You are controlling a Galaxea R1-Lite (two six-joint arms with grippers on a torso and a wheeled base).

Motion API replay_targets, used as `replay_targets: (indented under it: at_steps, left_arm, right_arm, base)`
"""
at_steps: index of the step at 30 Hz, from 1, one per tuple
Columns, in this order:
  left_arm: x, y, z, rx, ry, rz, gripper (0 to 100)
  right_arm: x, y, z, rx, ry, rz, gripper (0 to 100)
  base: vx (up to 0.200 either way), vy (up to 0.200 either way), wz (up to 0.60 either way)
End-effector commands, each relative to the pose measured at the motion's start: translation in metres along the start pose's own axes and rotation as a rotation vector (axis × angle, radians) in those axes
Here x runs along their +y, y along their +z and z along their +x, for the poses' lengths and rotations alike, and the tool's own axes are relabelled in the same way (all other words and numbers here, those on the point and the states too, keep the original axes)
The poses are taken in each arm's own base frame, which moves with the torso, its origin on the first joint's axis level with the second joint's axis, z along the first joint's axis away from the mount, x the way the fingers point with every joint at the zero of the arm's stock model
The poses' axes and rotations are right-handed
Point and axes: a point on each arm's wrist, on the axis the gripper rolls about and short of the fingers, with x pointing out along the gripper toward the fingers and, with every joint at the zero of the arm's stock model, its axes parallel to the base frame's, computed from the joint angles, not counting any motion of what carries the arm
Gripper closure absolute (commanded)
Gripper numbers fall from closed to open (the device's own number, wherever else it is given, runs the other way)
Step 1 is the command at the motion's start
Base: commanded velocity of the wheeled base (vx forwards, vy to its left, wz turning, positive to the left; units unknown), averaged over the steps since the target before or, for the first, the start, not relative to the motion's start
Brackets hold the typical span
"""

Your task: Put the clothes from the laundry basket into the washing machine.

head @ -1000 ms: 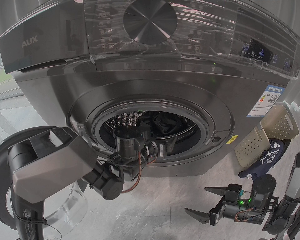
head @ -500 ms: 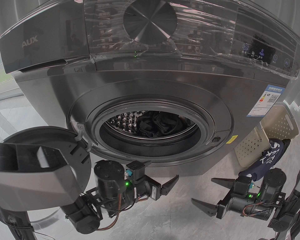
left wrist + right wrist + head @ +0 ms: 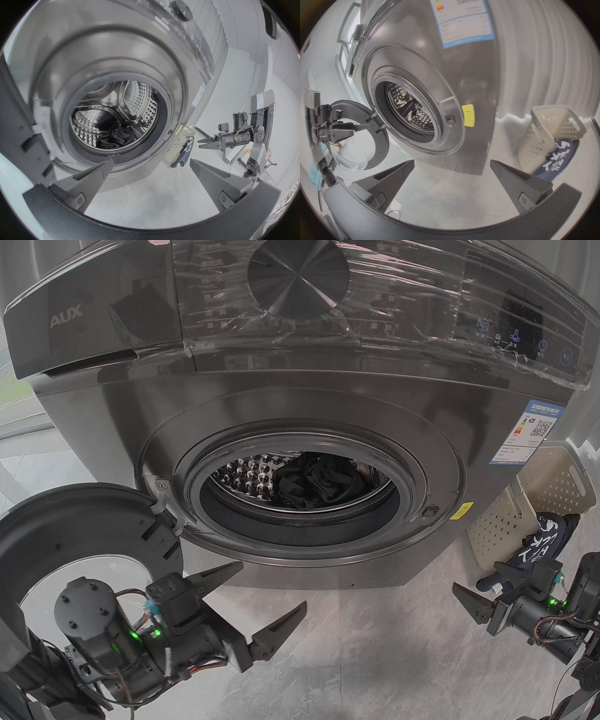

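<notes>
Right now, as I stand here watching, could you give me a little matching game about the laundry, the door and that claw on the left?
Things:
1. black clothes
2. navy garment
3. washer door
4. left gripper

States:
a. draped over the rim of the basket
b. standing open on the robot's left
c. lying inside the drum
d. open, holding nothing

Pairs: 1-c, 2-a, 3-b, 4-d
</notes>
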Motion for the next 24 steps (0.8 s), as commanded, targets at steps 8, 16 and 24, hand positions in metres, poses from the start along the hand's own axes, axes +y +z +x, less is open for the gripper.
replay_targets:
  at_steps: [8, 16, 24]
  left_arm:
    - [0.018, 0.035, -0.100, -0.195, 0.187, -0.014, 0]
    - [0.027, 0.030, -0.148, -0.148, 0.315, -0.010, 0]
    - [0.026, 0.016, -0.195, -0.177, 0.407, -0.010, 0]
  right_arm:
    - [-0.017, 0.016, -0.080, -0.175, -0.178, 0.095, 0]
    - [-0.025, -0.017, -0.133, -0.108, -0.260, 0.075, 0]
    - [-0.025, -0.038, -0.164, -0.183, -0.390, 0.047, 0]
  base:
    - [-0.125, 0.000, 0.00]
    - [-0.125, 0.000, 0.00]
    - [-0.125, 0.000, 0.00]
